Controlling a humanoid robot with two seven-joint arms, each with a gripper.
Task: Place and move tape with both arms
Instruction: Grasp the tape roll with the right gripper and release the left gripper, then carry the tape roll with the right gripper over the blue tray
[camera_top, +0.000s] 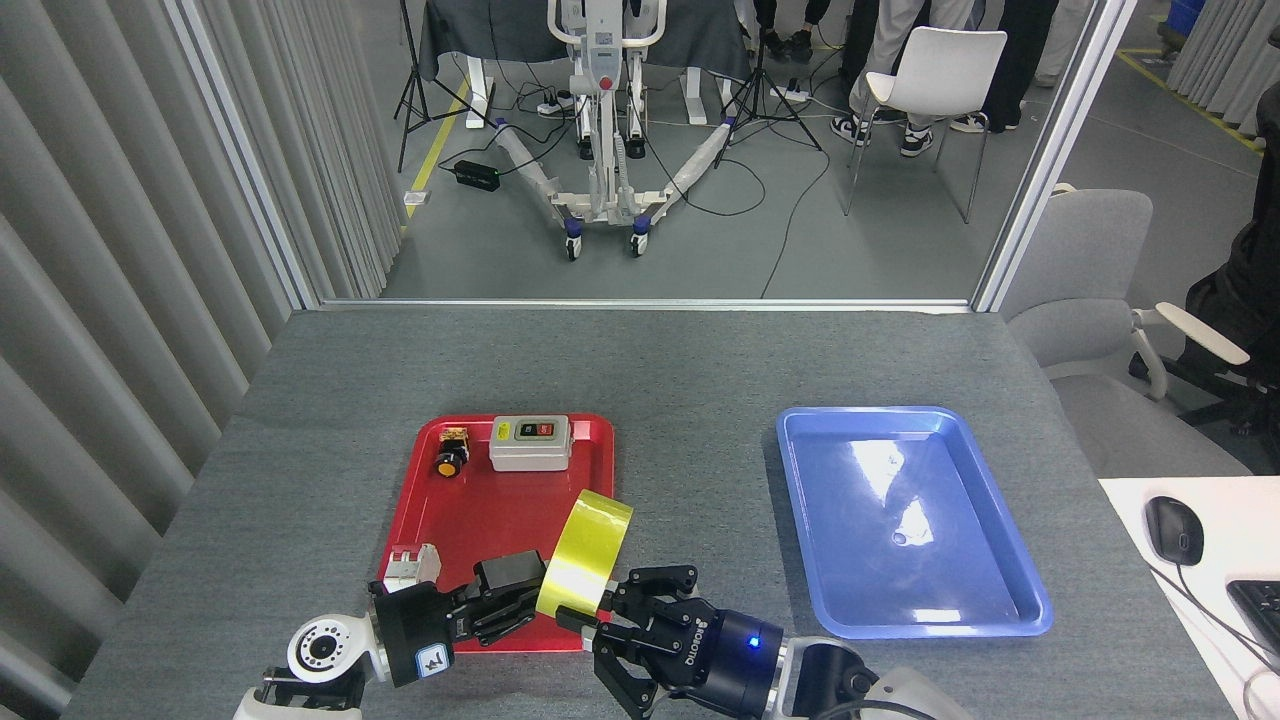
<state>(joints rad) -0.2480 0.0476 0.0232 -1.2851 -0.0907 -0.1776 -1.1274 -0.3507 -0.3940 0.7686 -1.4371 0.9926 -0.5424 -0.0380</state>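
The tape, a yellow roll standing on edge and leaning right, hangs over the front right corner of the red tray. My left gripper comes in from the lower left and is shut on the roll's left side. My right gripper, black with a blue light, sits just right of and below the roll. Its two fingers are spread around the roll's lower edge, and I cannot tell whether they touch it. The roll's core is hidden.
The red tray holds a grey switch box, an orange push button and a small white part. A blue tray lies to the right. A mouse rests on a white desk at far right, beyond it a grey chair.
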